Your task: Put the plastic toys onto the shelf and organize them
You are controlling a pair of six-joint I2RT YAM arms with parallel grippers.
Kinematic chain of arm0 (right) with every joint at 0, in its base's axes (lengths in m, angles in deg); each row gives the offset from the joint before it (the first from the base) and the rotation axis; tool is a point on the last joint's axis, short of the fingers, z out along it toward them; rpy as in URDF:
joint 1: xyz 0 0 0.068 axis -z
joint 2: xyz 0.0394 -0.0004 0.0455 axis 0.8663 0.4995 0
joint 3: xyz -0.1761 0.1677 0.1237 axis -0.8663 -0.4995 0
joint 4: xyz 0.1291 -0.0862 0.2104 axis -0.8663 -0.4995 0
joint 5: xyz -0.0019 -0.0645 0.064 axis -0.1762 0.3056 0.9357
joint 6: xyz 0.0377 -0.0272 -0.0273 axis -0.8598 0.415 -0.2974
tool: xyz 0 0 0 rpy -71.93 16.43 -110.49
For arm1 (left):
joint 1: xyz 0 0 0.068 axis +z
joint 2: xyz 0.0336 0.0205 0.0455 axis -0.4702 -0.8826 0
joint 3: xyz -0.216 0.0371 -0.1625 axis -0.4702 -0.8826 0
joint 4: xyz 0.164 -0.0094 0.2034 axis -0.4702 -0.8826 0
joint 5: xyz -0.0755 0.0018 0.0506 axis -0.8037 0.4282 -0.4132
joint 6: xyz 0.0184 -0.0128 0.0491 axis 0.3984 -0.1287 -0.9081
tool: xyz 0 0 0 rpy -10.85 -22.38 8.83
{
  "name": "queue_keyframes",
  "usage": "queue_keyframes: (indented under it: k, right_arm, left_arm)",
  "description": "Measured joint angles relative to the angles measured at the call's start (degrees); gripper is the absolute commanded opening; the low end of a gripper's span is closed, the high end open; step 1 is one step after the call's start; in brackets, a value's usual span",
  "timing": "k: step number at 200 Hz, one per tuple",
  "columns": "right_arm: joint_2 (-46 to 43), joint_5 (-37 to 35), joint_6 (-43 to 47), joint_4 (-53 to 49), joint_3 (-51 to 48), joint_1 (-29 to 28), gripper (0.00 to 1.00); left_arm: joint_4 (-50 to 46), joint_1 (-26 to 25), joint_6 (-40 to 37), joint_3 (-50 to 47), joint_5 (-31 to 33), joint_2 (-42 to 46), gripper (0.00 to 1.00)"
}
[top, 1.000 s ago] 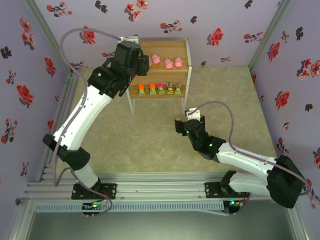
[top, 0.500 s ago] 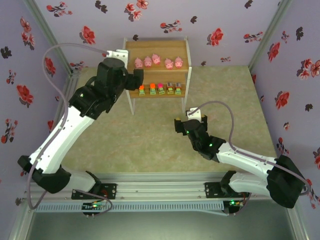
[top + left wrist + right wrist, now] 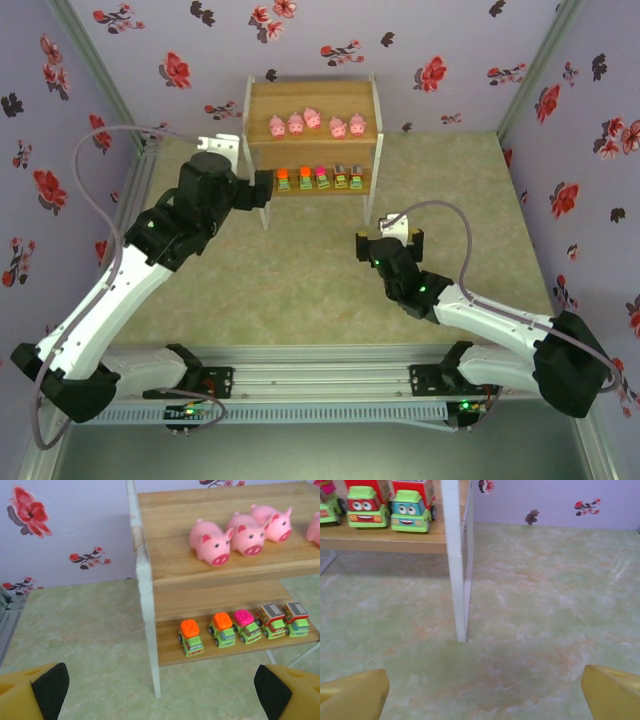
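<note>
Both tiers of the wooden shelf (image 3: 300,97) are loaded. Five pink pigs (image 3: 313,122) stand in a row on the upper tier. Five toy trucks (image 3: 320,179) line the lower tier, green bodies with orange, magenta and grey-red loads. The count makes ten, so the placing looks finished, and what remains is likely getting the arms away cleanly. The left hand (image 3: 262,187) hangs just beside the shelf's front left leg (image 3: 147,605), fingers spread wide with nothing between them. Its wrist view looks straight at that leg, with the yellow fingers at either edge. The right hand (image 3: 388,243) sits low over the worktop (image 3: 300,280), near the front right leg (image 3: 454,560), likewise spread wide and empty. The main hazard, as judged, is that a wide-spread hand sweeps a broad path, so a sideways swing from either arm could clip a thin white leg. The shelf looks light, and a knock would probably jolt both tiers. The trucks are on wheels and stand close to the front lip of the lower tier, noses outward, so a jolt could roll one off onto the worktop. The pigs are rounded, and the nearest stands close to the upper tier's front edge, so one could tip or slide out of line. The left arm is the greater worry, being the closer to its leg. The safest course would be to draw each hand straight back from the shelf before any turning.
</note>
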Motion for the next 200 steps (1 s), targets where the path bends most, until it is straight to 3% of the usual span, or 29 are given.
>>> queue_keyframes:
  k: [117,200]
  right_arm:
    - [-2.6,-10.6,-1.9,-1.2,-2.5,5.7,0.99]
    - [-2.6,-13.2,-3.1,-1.5,-5.5,11.2,0.99]
  left_arm:
    - [5.3,10.6,2.4,-20.2,-2.2,3.8,1.0]
    - [22.1,18.8,1.6,-36.2,-7.3,2.4,1.0]
